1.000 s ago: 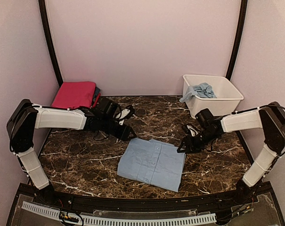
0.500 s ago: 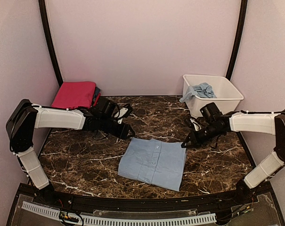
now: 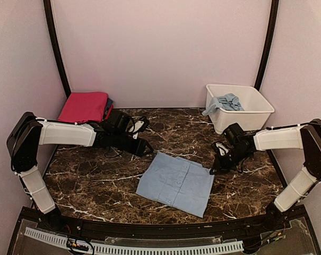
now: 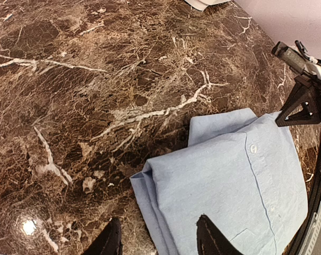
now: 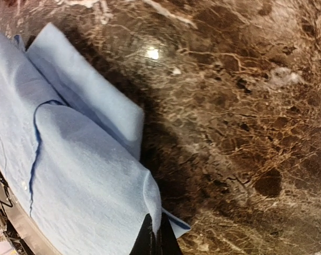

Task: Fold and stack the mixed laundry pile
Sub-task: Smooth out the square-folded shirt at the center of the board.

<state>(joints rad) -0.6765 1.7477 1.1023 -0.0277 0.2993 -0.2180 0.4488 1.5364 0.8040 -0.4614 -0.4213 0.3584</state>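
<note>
Dark marble table (image 3: 86,180) carries a folded pale blue shirt (image 3: 176,183); right gripper (image 3: 214,170) pinches its 2 o'clock corner, left gripper (image 3: 147,151) hovers spread-fingered at 11 o'clock.

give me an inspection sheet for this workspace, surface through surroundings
surface: dark marble tabletop, glossy, no spills seen
job's things: folded pale blue shirt lying flat at centre; folded pink stack at far left, with a dark piece showing at its right edge; blue garment draped in the white tub at far right
clutter: nothing seen
jaws: left arm jaws open by the shirt's far left corner, holding nothing; right arm jaws shut on the shirt's far right corner
cables: black leads looped at the left wrist, clear of the cloth
surroundings: pale pink walls, black frame posts
</note>
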